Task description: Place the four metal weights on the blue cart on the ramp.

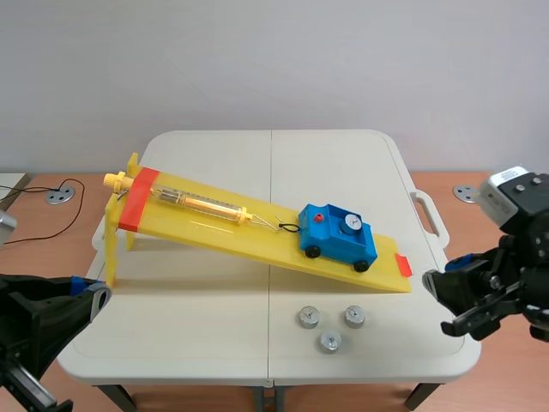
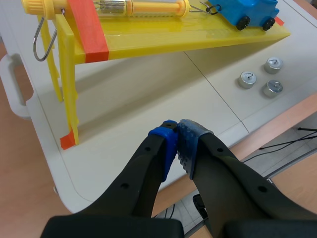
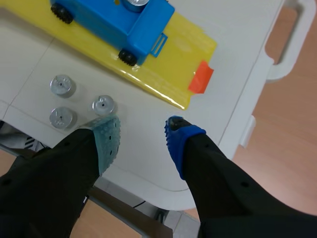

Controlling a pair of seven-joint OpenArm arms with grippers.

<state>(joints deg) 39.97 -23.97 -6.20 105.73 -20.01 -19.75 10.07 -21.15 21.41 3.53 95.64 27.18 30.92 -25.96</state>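
Right hand (image 3: 142, 136) hovers near weights (image 3: 103, 105), ramp (image 3: 183, 54).

table: white plastic folding table (image 1: 214, 335), centre seam running near to far, moulded carry handle (image 1: 426, 215) on its right edge
scale: yellow clear-tube spring scale (image 1: 202, 202), left of table centre, tilted, high end far left, wire hook at right end
floor: grey tile floor (image 1: 506, 382)
sockets: round silver desktop sockets, one far left (image 1: 59, 195), one far right (image 1: 464, 193)
wall: plain grey wall (image 1: 274, 60), far side

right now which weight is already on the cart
The weight atop the blue cart; the three other weights sit on the table beside the ramp.
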